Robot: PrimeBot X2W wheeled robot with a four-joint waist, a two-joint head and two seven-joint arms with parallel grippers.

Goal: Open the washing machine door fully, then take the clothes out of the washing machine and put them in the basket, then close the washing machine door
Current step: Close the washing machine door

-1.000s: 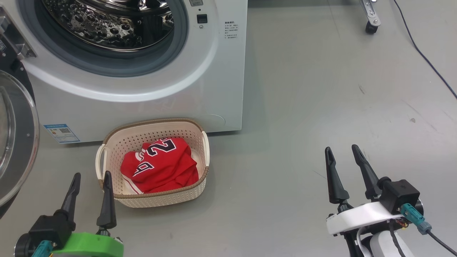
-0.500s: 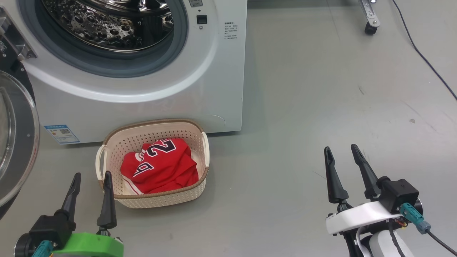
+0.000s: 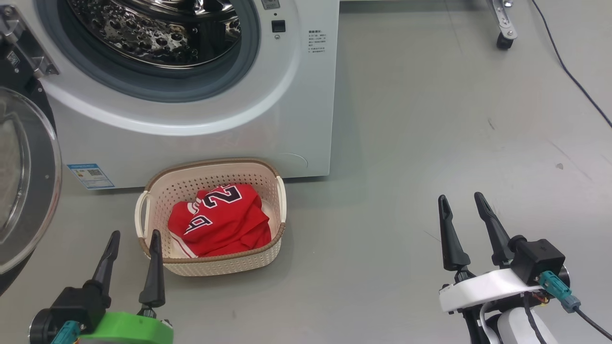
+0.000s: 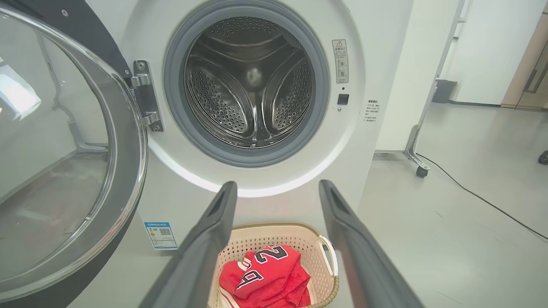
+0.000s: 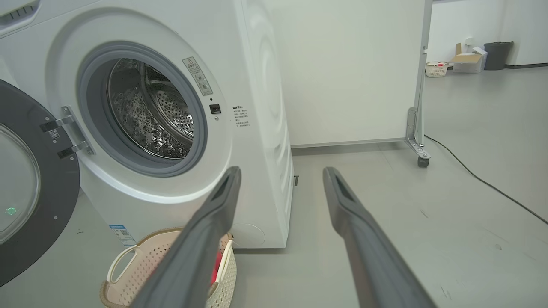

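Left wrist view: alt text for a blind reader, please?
A large white front-loading washing machine stands with its round black-rimmed glass door open at picture left and its steel drum empty. Below, a small cream perforated plastic basket holds a red numbered jersey, between the two dark fingers of the open left gripper.

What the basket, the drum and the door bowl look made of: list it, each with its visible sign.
Basket: seemingly moulded plastic, matt cream, evenly punched holes; brown rim mimics weave.
Drum: likely stainless steel, mirror-bright, perforated.
Door bowl: clear and glossy with reflections; glass or plastic, cannot tell.
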